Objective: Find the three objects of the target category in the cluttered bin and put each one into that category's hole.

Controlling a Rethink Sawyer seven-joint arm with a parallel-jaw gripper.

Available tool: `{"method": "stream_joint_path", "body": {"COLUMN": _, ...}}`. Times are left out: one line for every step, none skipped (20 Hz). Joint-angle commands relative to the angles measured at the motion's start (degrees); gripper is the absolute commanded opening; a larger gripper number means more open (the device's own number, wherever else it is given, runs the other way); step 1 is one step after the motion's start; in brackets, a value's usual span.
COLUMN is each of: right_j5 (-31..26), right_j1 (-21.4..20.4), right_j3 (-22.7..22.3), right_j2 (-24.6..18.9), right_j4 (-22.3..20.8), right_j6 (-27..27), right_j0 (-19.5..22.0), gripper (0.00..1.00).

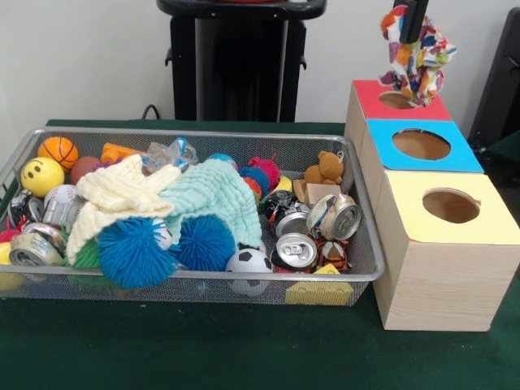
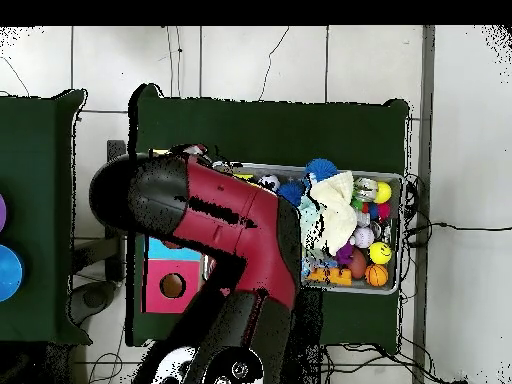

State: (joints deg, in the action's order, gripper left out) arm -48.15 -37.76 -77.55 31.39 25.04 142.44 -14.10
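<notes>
My gripper [image 1: 413, 31] hangs at the top right, shut on a crumpled multicoloured patterned cloth [image 1: 418, 61]. The cloth dangles right over the round hole of the red-topped box [image 1: 374, 96], its lower end at the hole's rim. In the wire bin [image 1: 370, 272] lie a cream knitted cloth [image 1: 122, 195] and a mint-green cloth [image 1: 215, 199] on top of the clutter. In the overhead view the red arm [image 2: 240, 225] covers the gripper and most of the boxes; the red box [image 2: 155, 290] and the bin [image 2: 392, 285] show.
A blue-topped box [image 1: 382, 130] and a yellow-topped box [image 1: 487, 231] stand in front of the red one. The bin also holds blue fuzzy balls [image 1: 134, 252], drink cans [image 1: 296, 250], a soccer ball [image 1: 248, 264], a smiley ball [image 1: 42, 175], a mini basketball [image 1: 58, 151] and a small teddy bear [image 1: 327, 168].
</notes>
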Motion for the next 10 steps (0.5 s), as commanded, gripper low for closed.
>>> {"method": "stream_joint_path", "body": {"right_j5": -3.7, "right_j1": 3.2, "right_j3": 1.5, "right_j2": -4.0, "right_j4": 1.4, "right_j6": 12.9, "right_j0": 2.1, "gripper": 0.00}}
{"method": "stream_joint_path", "body": {"right_j5": -3.6, "right_j1": 3.4, "right_j3": 1.7, "right_j2": -4.1, "right_j4": 1.4, "right_j6": 12.6, "right_j0": 2.3, "gripper": 0.00}}
{"method": "stream_joint_path", "body": {"right_j5": -3.6, "right_j1": 3.5, "right_j3": 1.9, "right_j2": -4.3, "right_j4": 1.3, "right_j6": 12.3, "right_j0": 2.6, "gripper": 0.00}}
{"method": "stream_joint_path", "body": {"right_j5": -3.4, "right_j1": 3.7, "right_j3": 2.1, "right_j2": -4.5, "right_j4": 1.4, "right_j6": 11.8, "right_j0": 3.0, "gripper": 0.00}}
{"method": "stream_joint_path", "body": {"right_j5": -3.4, "right_j1": 3.7, "right_j3": 2.2, "right_j2": -4.5, "right_j4": 1.4, "right_j6": 11.7, "right_j0": 3.1, "gripper": 0.00}}
{"method": "stream_joint_path", "body": {"right_j5": -3.5, "right_j1": 3.8, "right_j3": 2.5, "right_j2": -4.5, "right_j4": 1.3, "right_j6": 11.5, "right_j0": 3.2, "gripper": 0.00}}
{"method": "stream_joint_path", "body": {"right_j5": -3.8, "right_j1": 3.8, "right_j3": 2.7, "right_j2": -4.5, "right_j4": 1.3, "right_j6": 11.5, "right_j0": 3.3, "gripper": 0.00}}
{"method": "stream_joint_path", "body": {"right_j5": -4.5, "right_j1": 3.8, "right_j3": 3.4, "right_j2": -4.6, "right_j4": 1.2, "right_j6": 11.4, "right_j0": 3.3, "gripper": 0.00}}
{"method": "stream_joint_path", "body": {"right_j5": -5.0, "right_j1": 3.9, "right_j3": 3.9, "right_j2": -4.7, "right_j4": 1.3, "right_j6": 11.4, "right_j0": 3.4, "gripper": 0.00}}
{"method": "stream_joint_path", "body": {"right_j5": -5.5, "right_j1": 4.0, "right_j3": 4.5, "right_j2": -4.8, "right_j4": 1.3, "right_j6": 11.7, "right_j0": 3.3, "gripper": 0.00}}
